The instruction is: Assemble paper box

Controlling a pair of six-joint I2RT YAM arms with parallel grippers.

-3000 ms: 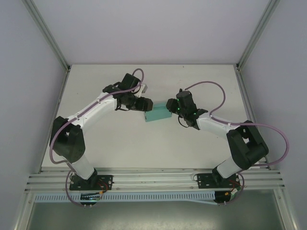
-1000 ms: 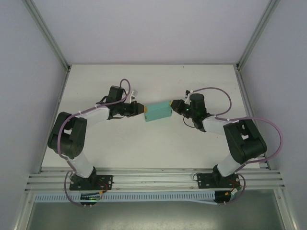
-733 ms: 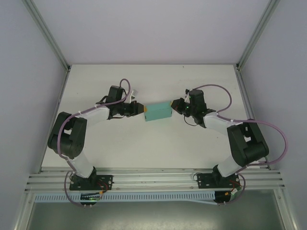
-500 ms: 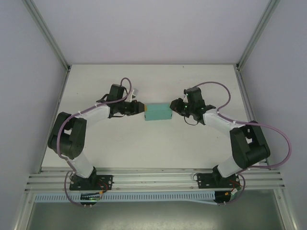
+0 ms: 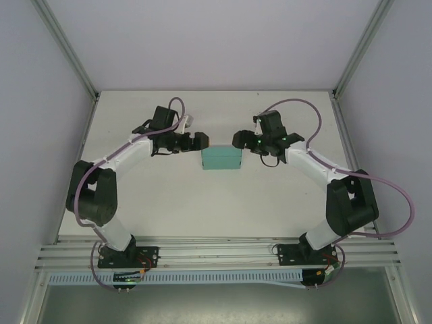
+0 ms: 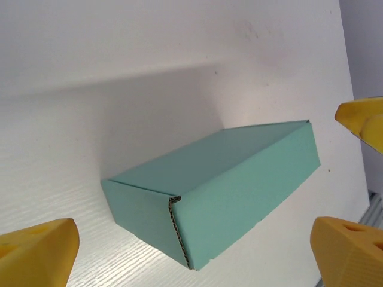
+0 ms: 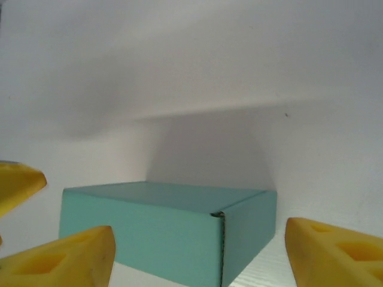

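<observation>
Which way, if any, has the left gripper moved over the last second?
Yes. The left gripper has backed off the paper box toward the table's far edge, jaws now open.

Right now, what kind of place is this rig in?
Probably a lab robot test cell: left arm and right arm bolted to an aluminium rail, white table walled by plain panels, one teal paper box on it.

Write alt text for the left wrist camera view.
A closed teal paper box lies on the white table, one corner toward the camera. The left claw is open, its yellow fingertips clear of it on either side.
</observation>
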